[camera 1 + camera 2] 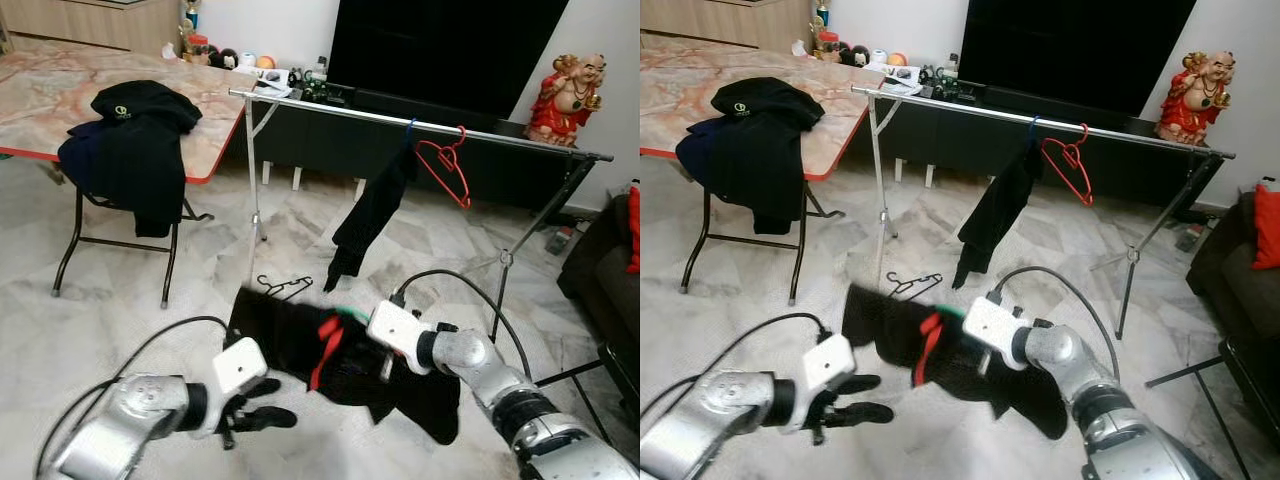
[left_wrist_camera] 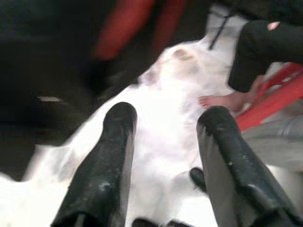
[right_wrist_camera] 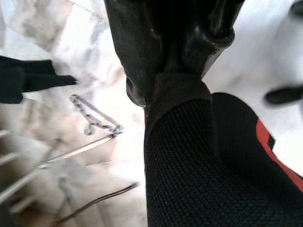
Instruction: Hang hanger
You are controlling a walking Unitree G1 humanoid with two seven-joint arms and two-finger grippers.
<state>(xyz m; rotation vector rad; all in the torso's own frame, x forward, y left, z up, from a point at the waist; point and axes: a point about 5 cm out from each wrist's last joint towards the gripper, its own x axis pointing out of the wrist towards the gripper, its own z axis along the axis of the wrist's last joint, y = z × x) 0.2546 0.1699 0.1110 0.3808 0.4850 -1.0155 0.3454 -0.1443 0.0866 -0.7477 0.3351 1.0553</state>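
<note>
Down by the floor, closest to me, the left gripper (image 1: 262, 405) is hovering low over the pale marble floor (image 1: 120, 330), its two black fingers (image 2: 102, 175) standing well apart and touching nothing. Just beside it, the right gripper (image 3: 177, 71) is holding up a black garment (image 1: 400, 385), fingers pinched tight on a fold of the knit cloth, so the cloth is hanging between the two arms. A green hanger (image 1: 325, 350) is sitting in that garment, partly wrapped by it; how much of it is free I cannot tell.

Beyond the cloth, a black hanger (image 1: 283, 287) is lying flat on the floor near the foot of the rack (image 1: 330, 110). On the rack's rail a black garment on a blue hook (image 1: 372, 215) is dangling, with an empty red hanger (image 1: 445, 168) hooked right next to it.

Farther left, dark clothes (image 1: 135, 145) are draping over the table (image 1: 40, 90) edge. At the back, a red figurine (image 1: 565, 98) is standing beside the dark screen (image 1: 450, 45).
</note>
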